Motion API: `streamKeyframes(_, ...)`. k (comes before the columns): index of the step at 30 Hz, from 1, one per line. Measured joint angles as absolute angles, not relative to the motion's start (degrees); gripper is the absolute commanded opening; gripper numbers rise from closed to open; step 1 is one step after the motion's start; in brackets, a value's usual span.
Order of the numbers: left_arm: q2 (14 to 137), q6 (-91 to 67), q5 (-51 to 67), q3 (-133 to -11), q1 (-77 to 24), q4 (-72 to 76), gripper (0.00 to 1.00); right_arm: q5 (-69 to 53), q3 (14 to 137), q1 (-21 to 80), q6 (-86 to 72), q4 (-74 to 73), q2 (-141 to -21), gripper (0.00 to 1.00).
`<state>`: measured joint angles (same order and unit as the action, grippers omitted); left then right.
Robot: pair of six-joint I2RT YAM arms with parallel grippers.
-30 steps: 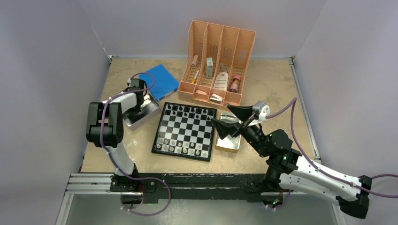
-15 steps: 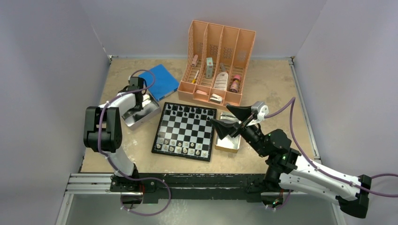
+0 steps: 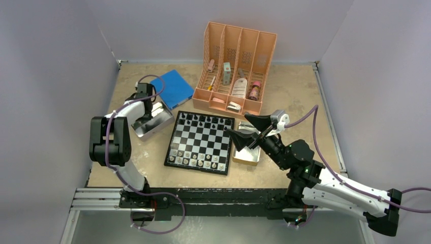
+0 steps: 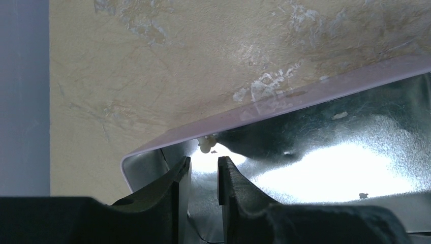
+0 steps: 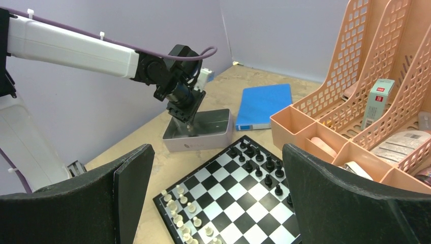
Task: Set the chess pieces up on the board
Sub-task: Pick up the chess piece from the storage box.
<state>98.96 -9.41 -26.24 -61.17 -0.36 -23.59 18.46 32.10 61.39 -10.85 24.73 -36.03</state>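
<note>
**Chessboard** [image 3: 201, 141]. Small, glossy, black-and-white checks. It lies flat in the middle of the table, between two trays. Black pieces [image 3: 203, 120] stand along its far edge and pale pieces [image 3: 195, 161] along its near edge. They are too small to count, so I cannot tell whether either side is complete.

**Stray pale chess piece** [image 4: 205, 145]. It sits in a corner of the shiny metal tray [image 4: 284, 101] left of the board, close against the tray wall. Its type and whether it is upright cannot be made out.

**Left gripper** [image 4: 204, 161]. It is lowered into that tray. The jaws stand narrowly apart with nothing between them, just short of the pale piece and not touching it.

**Right gripper** [image 3: 237, 124]. It hovers over the second tray [image 3: 246, 156] at the board's right side. The jaws are spread wide and hold nothing.

**Handling, as judged.**
- The piece is probably very light, rigid and smooth, so it is likely to skid on the polished metal or pop out of a hard pinch.
- Being in the corner leaves little room for a finger on the wall side.
- The best hold looks like the stem or waist, with one finger on each side, closed gently.
- A top-heavy figure this small would tip easily when set on a square.

**Also present.** A peach organizer [image 3: 234, 61] and a blue book [image 3: 173, 87], both beyond the board.
</note>
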Motion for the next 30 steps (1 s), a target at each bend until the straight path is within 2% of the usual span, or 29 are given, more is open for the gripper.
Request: streamKeyframes(30,102.0,-11.0,-23.8,-60.9,2.2,-21.0,0.24,18.5,32.1,61.4,-10.8,24.7,-34.9,0.99)
